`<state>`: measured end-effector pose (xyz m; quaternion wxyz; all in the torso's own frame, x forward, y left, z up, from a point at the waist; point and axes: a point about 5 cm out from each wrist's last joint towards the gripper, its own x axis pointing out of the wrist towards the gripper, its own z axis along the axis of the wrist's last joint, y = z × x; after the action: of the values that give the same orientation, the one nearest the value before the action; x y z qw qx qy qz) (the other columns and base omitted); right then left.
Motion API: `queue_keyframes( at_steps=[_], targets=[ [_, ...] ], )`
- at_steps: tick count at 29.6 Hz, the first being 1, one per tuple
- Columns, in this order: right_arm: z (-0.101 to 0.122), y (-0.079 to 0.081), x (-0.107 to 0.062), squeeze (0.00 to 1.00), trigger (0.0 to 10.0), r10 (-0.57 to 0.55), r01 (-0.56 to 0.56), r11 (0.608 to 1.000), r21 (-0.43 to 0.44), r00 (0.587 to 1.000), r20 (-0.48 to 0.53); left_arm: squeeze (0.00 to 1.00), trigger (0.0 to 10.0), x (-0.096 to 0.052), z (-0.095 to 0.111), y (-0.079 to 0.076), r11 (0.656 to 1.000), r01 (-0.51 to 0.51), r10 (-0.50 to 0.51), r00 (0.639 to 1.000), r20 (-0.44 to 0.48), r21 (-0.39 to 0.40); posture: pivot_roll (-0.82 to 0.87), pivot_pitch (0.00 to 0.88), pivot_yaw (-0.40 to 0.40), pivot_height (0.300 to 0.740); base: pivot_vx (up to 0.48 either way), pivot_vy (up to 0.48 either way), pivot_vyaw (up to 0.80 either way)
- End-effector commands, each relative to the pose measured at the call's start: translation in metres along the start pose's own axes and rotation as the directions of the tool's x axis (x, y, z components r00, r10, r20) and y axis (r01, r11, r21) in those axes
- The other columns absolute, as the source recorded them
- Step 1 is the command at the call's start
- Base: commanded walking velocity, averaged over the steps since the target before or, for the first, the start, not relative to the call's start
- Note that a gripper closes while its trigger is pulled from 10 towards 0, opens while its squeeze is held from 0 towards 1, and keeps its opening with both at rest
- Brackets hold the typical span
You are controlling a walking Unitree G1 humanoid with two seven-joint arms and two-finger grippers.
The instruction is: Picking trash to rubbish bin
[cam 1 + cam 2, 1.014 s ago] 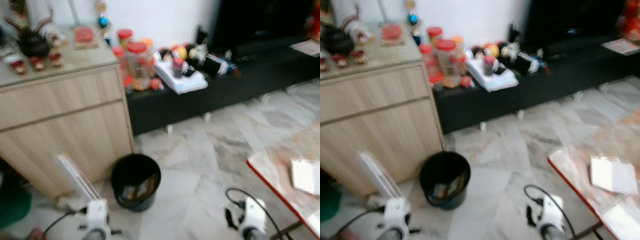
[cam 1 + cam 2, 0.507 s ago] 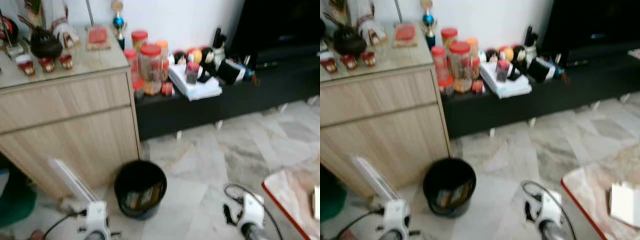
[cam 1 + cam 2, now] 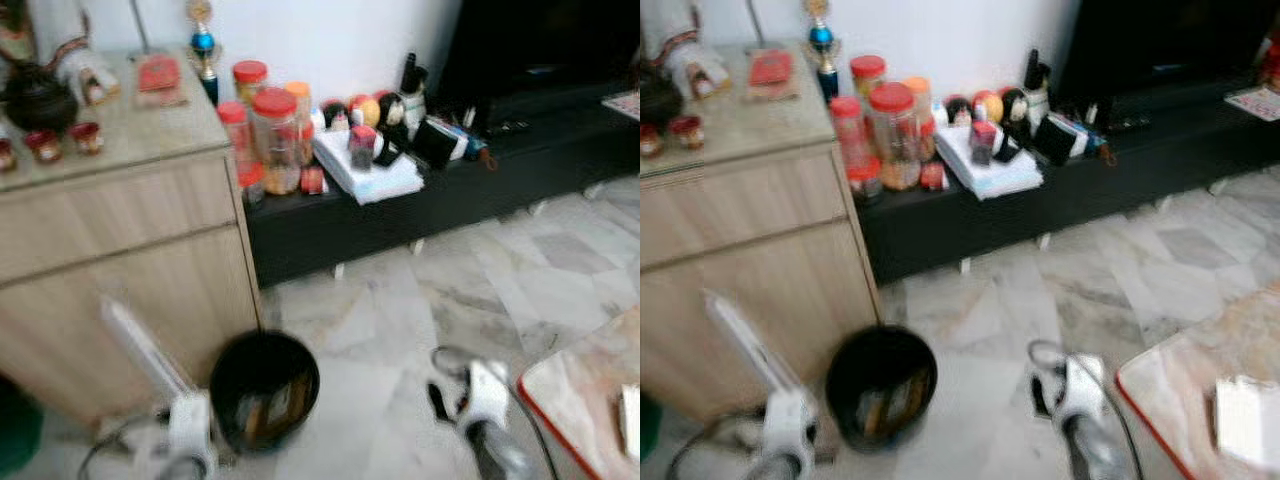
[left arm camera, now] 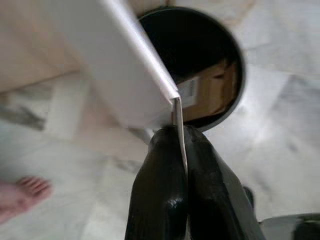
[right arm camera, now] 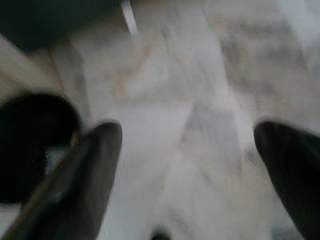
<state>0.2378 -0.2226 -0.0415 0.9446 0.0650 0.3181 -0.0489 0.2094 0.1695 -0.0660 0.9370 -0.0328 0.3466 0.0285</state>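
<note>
A black round rubbish bin (image 3: 264, 388) stands on the marble floor by the wooden cabinet, with brown cardboard and other trash inside (image 4: 210, 95). My left gripper (image 4: 180, 145) is shut on a thin white flat sheet (image 4: 107, 60), held edge-on just beside the bin's rim. In the eye views that white sheet (image 3: 140, 345) slants up from my left wrist (image 3: 188, 435), left of the bin. My right gripper (image 5: 187, 160) is open over bare floor, its fingers (image 5: 90, 165) wide apart, the bin (image 5: 30, 145) off to one side. The right wrist (image 3: 485, 400) hangs right of the bin.
A light wooden cabinet (image 3: 120, 260) stands left of the bin. A low black TV bench (image 3: 440, 190) carries jars, books and clutter. A red-edged table corner (image 3: 585, 400) with paper juts in at the right. A person's bare foot (image 4: 22, 192) rests on the floor nearby.
The camera has shifted, so the scene slid a little left and down. The bin sits slightly closer to my left gripper and its white sheet. The right arm has swung inward.
</note>
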Motion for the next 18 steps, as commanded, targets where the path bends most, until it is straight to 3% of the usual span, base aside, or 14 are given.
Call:
queue_keyframes(
  at_steps=[1,6,11,16,18],
  targets=[
    [0.010,0.013,0.004,0.00,10.0,0.049,-0.048,0.999,-0.007,0.998,0.034,0.00,10.0,-0.001,0.001,0.012,0.999,-0.028,0.028,1.000,0.002,0.020,0.01,0.073,-0.043,0.740,0.334,0.000,0.00],
    [0.015,0.020,0.006,0.00,10.0,0.103,-0.100,0.994,-0.040,0.993,0.053,0.00,10.0,0.000,0.002,0.011,1.000,-0.020,0.020,1.000,0.006,0.023,0.01,0.073,-0.043,0.740,0.332,0.000,0.00],
    [0.017,0.020,0.006,0.00,10.0,0.104,-0.102,0.994,-0.040,0.993,0.060,0.00,10.0,0.000,0.002,0.009,1.000,-0.005,0.004,1.000,0.008,0.020,0.01,0.076,-0.047,0.740,0.330,0.000,0.77],
    [0.020,0.020,0.007,0.00,10.0,0.104,-0.102,0.994,-0.034,0.992,0.067,0.00,10.0,0.002,0.005,0.000,0.998,0.050,-0.050,0.999,-0.001,0.040,0.01,0.086,-0.054,0.740,0.000,0.000,0.00],
    [0.023,0.020,0.008,0.00,10.0,0.120,-0.116,0.992,-0.053,0.990,0.069,0.00,10.0,0.003,0.006,-0.009,0.990,0.113,-0.112,0.994,-0.021,0.085,0.01,0.090,-0.056,0.740,0.000,0.000,0.00]
  ],
)
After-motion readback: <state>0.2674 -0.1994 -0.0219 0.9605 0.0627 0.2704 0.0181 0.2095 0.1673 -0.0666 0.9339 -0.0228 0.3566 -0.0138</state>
